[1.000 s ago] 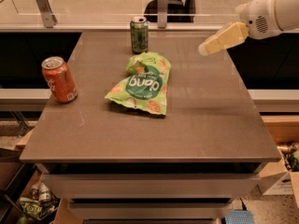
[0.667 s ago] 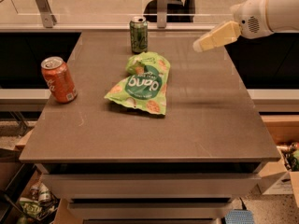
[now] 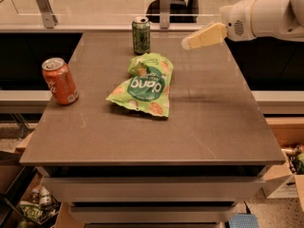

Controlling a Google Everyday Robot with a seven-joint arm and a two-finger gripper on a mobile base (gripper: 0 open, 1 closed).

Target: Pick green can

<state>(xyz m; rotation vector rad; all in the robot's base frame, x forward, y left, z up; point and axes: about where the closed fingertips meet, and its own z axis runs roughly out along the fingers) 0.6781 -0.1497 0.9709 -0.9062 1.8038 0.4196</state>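
Green can (image 3: 141,35) upright at far edge of table (image 3: 209,122), just behind light green snack bag (image 3: 142,85). Hand (image 3: 192,41) hovers right of can, apart from it; open or closed, cannot tell. Orange can (image 3: 60,80) near left edge.

The flat dark brown surface (image 3: 204,127) carried three things. A small dark green drink can (image 3: 141,35) with a silver top stood upright near the far edge, about midway across. A flat light green snack bag (image 3: 142,85) lay just nearer, around the middle. An orange-red drink can (image 3: 60,80) stood upright by the left edge, well apart from both. The pale gripper (image 3: 203,36) hung above the far right part.
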